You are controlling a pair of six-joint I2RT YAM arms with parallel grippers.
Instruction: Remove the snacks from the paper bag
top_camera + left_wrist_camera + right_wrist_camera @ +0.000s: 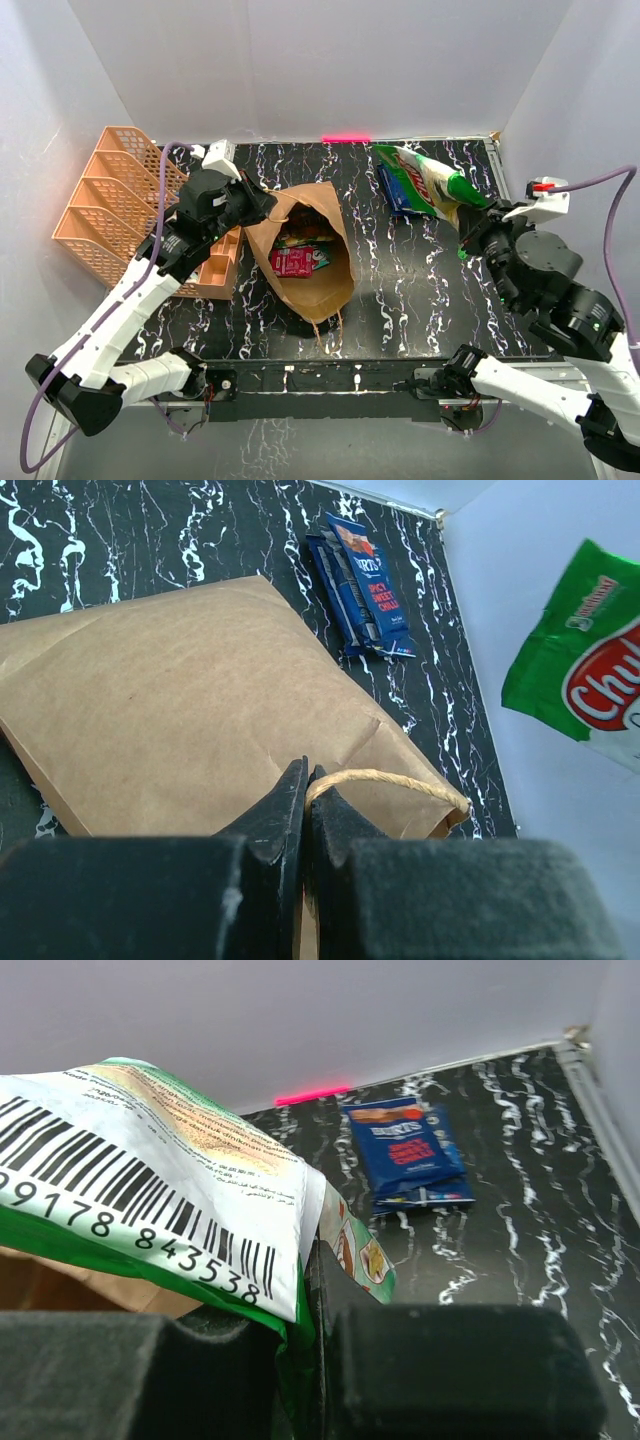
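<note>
left claw point(262, 206): pinched right down to nothing on the twisted loop handle point(390, 778) of the paper bag point(325, 290); the loop pokes out from between the tips and curves off to the claw's right

paper bag: lying on the black marbled table point(430, 290), straight in front of the left claw and joined to it at the handle; from above its mouth gapes open; from the wrist it's just one big creased brown panel

snacks in the bag: a red packet point(292, 262) sits inside the open mouth, just past the left claw's tips and off to their right; a couple more packets point(303, 237) are tucked in beside it, too jumbled for me to tell which is which

right claw point(468, 228): clamped narrow on the green bag point(432, 183); one edge of it is squeezed between the jaws, no gap to speak of

green bag: up in the air, clear of the table, sticking out ahead of the right claw toward the far wall; barcode side faces back at the wrist; well apart from the left claw, way off to its right

blue packets point(396, 192): a small overlapped stack of dark blue ones, flat on the table ahead of the right claw and under the hanging green bag; for the left claw they're beyond the paper bag, so well outside it

orange mesh trays point(105, 205): behind the left claw on its left, at the table's edge

pink strip point(345, 137): a glowing line at the foot of the far wall, beyond both claws
</note>
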